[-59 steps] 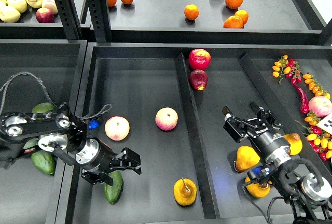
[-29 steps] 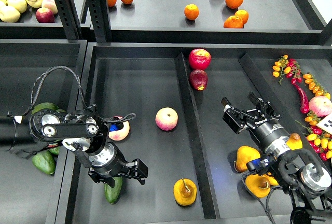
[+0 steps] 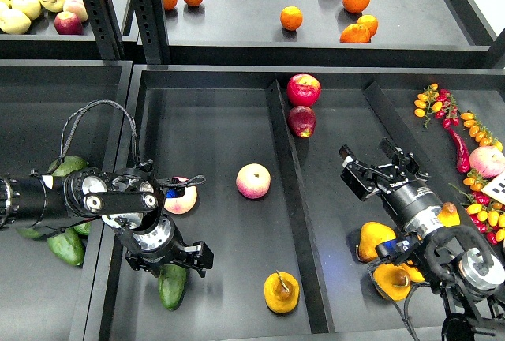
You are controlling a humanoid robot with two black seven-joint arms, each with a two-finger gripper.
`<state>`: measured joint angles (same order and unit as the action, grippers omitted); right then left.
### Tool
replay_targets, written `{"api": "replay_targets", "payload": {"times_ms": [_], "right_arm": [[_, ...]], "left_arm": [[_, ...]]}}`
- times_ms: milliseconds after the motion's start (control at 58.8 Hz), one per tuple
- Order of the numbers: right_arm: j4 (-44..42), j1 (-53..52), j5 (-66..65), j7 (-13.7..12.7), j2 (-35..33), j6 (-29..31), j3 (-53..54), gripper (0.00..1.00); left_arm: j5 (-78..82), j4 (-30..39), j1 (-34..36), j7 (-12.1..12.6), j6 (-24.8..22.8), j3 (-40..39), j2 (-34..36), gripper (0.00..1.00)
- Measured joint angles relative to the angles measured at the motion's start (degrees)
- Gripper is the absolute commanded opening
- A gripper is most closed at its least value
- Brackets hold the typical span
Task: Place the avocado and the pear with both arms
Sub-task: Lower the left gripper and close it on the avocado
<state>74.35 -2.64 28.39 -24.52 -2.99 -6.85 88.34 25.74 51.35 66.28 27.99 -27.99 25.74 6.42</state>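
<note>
The dark green avocado (image 3: 172, 287) lies on the floor of the left compartment of the big black tray (image 3: 213, 128), near the front. My left gripper (image 3: 167, 260) hovers right over its upper end with the jaws spread wide, and does not hold it. The squat yellow-orange pear (image 3: 282, 292) with a thin brown stem stands in the same compartment, at the front by the divider (image 3: 293, 199). My right gripper (image 3: 375, 169) is open and empty over the right compartment, well away from the pear.
Two pink-cream fruits (image 3: 253, 181) (image 3: 181, 197) lie mid-compartment. Two red apples (image 3: 304, 89) sit at the back. More yellow pears (image 3: 374, 240) lie under my right arm. Other avocados (image 3: 66, 246) lie in the left bin. Oranges (image 3: 291, 18) sit on the shelf, peppers and small tomatoes (image 3: 461, 148) far right.
My left arm has swung in and its gripper has shifted left, over the avocado's top. The avocado and pear have stayed put. My right gripper has barely moved.
</note>
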Motion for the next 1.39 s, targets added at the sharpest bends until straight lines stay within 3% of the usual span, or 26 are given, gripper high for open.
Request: {"api": "replay_targets", "payload": {"times_ms": [731, 1105, 1275, 1394], "right_arm": [[0.1, -0.6, 0.1, 0.0, 0.0, 0.2, 0.1, 1.0], [0.1, -0.6, 0.0, 0.0, 0.2, 0.2, 0.1, 1.0], [0.0, -0.6, 0.0, 0.0, 0.3, 0.2, 0.1, 1.0], [0.0, -0.6, 0.0, 0.0, 0.4, 0.2, 0.1, 1.0]], "left_arm": [[0.4, -7.8, -3.9, 0.0, 0.0, 1.4, -3.7, 0.97], [0.5, -8.8, -4.8, 0.0, 0.0, 1.7, -4.1, 0.78], [0.3, -10.2, -4.8, 0.0, 0.0, 1.4, -4.1, 0.55], [0.0, -12.0, -4.8, 0.0, 0.0, 0.7, -4.1, 0.47]]}}
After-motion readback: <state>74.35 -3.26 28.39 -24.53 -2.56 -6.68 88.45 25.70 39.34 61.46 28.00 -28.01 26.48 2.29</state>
